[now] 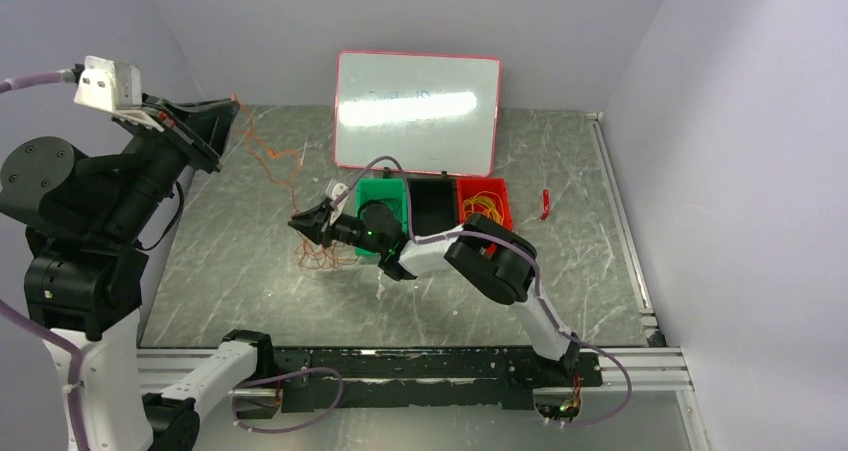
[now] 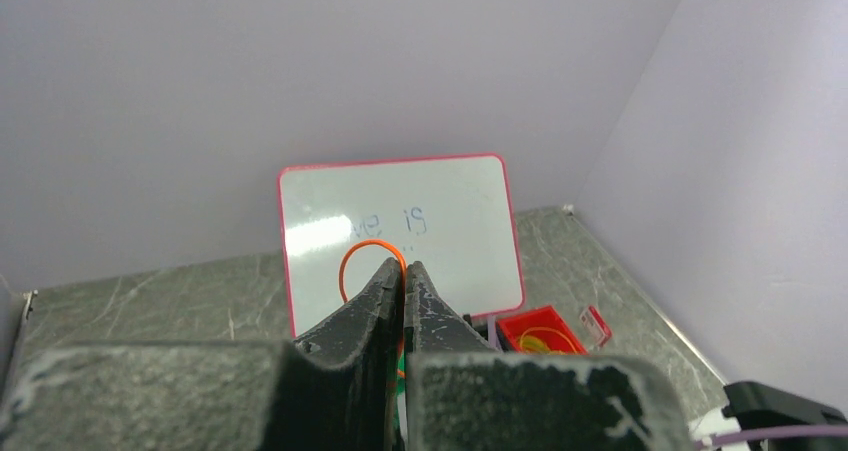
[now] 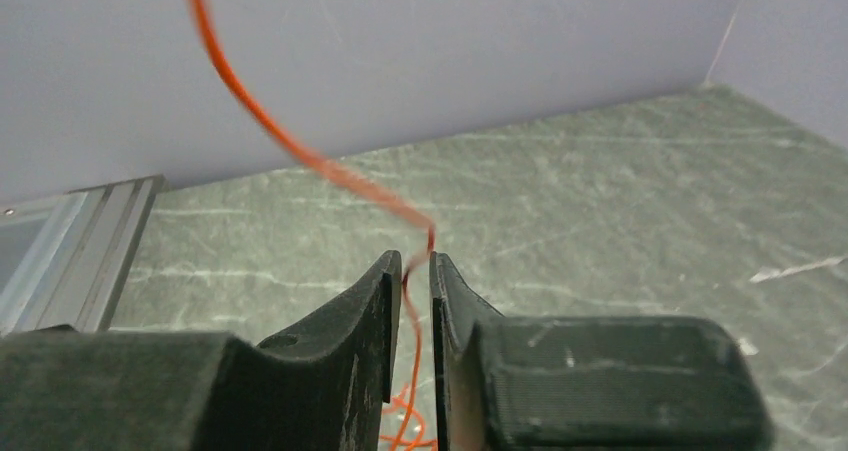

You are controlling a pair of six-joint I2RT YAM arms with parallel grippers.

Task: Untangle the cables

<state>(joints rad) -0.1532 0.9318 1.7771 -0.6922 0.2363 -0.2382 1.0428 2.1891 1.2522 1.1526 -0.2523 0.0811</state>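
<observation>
An orange-red cable [image 1: 283, 161] runs from my raised left gripper [image 1: 232, 106] down to a tangle of orange-red cables [image 1: 322, 255] on the table. In the left wrist view the left gripper [image 2: 404, 267] is shut on this cable, and an orange loop [image 2: 350, 256] sticks out above the tips. My right gripper [image 1: 296, 223] is above the edge of the tangle. In the right wrist view the right gripper [image 3: 410, 261] has its jaws a narrow gap apart. The orange cable [image 3: 300, 151] runs loosely through that gap to the tangle below. Yellow cables [image 1: 483, 207] lie in the red bin [image 1: 503, 211].
A green bin [image 1: 385, 193], a black bin [image 1: 432, 199] and the red bin stand in a row behind the right arm. A pink-framed whiteboard [image 1: 417, 111] leans on the back wall. A small red object [image 1: 545, 203] lies to the right of the bins.
</observation>
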